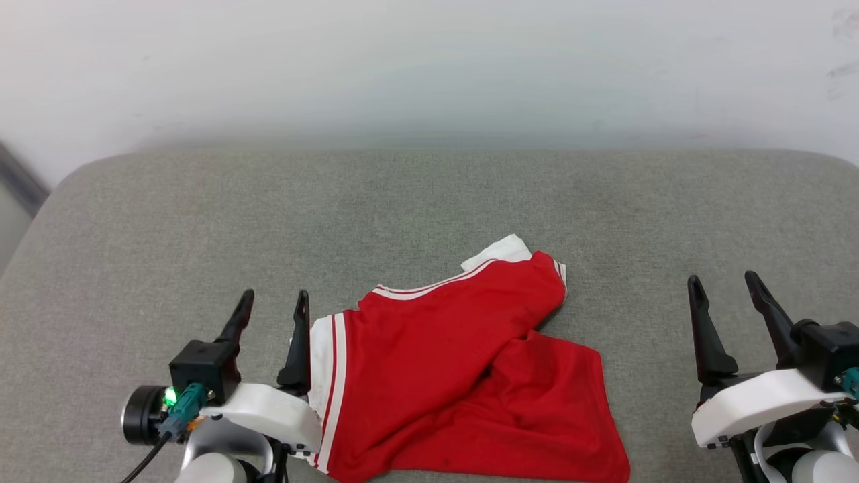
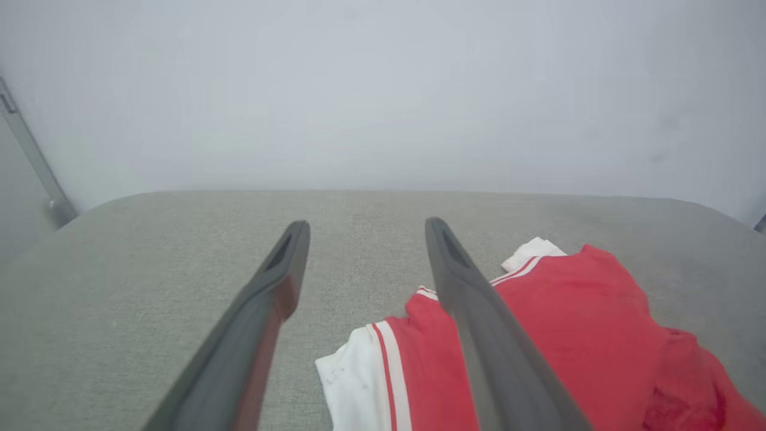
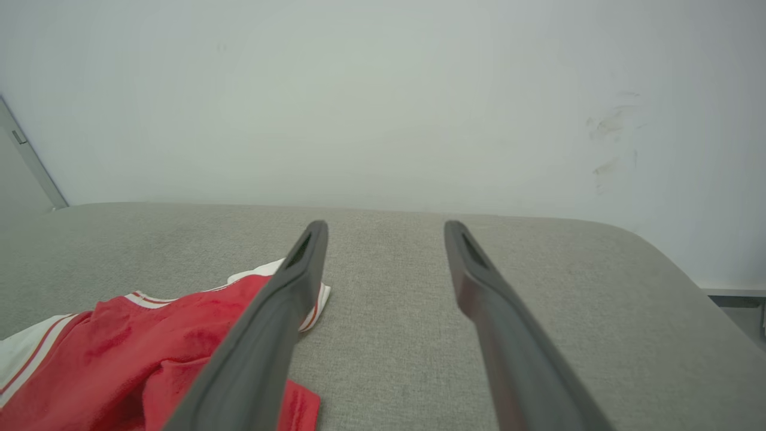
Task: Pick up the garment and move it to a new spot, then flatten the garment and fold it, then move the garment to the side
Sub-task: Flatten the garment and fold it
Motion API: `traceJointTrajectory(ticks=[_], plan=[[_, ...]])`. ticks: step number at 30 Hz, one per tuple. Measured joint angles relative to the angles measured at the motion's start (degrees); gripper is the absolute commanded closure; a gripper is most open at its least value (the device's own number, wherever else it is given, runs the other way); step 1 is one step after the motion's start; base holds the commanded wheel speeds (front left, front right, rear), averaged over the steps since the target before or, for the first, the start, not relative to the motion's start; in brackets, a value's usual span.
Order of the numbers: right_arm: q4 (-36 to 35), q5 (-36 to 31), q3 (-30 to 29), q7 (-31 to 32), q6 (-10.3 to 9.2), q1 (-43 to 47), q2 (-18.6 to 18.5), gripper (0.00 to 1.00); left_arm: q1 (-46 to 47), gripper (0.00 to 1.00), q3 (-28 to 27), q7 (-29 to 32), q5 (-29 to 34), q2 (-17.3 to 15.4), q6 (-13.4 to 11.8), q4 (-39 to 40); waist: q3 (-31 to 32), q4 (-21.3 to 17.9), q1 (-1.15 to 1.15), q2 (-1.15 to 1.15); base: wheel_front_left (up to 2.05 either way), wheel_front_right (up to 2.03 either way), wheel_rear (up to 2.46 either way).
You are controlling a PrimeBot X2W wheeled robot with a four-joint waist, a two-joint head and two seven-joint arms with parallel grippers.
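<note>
Leftmost, shows the left gripper [image 1: 275, 298] well above the grey cushion [image 1: 429, 201], both fingers spread wide and pinching nothing. Puts the garment [image 1: 456, 362] just beyond the inner finger, its white striped sleeve edge lying well below that finger, not touching it. Lies rumpled rather than flat: red body doubled over itself in a diagonal ridge, a white sleeve corner poking out at the far end, white-and-red trim along the hems, no print visible. Stops well short of the right gripper [image 1: 723, 280]. Shows those fingers likewise spread and empty, with bare cushion between them and the nearest red hem. Reads as the gap between relocating and flattening: cloth set down, both jaws free. Calls next, probably, for pinching two opposite edges, the sleeve side by the left fingers and the far hem toward the right ones, then drawing them apart to smooth the ridge before any fold.
</note>
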State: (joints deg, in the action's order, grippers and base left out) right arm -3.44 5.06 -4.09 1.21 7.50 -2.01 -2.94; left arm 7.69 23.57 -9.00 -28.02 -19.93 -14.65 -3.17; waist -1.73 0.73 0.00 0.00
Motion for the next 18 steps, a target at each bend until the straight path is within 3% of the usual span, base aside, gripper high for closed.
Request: traceJointTrajectory(ticks=[12, 18], plan=[[-0.02, -0.01, -0.78, 1.58, 0.0, 1.36, 0.0, 0.0, -0.77, 0.0, -0.18, 0.04, 2.4, -2.23, -2.7, 4.31, 1.39, 0.37, 0.0, 0.0, 0.0, 0.0, 0.0], [5.87, 3.64, -4.07, 8.32, 0.0, 0.32, 0.0, 0.0, -0.98, 0.0, 0.33, 0.18, 2.4, -1.8, -3.0, 5.32, 0.72, 1.91, 0.0, 0.0, 0.0, 0.0, 0.0]])
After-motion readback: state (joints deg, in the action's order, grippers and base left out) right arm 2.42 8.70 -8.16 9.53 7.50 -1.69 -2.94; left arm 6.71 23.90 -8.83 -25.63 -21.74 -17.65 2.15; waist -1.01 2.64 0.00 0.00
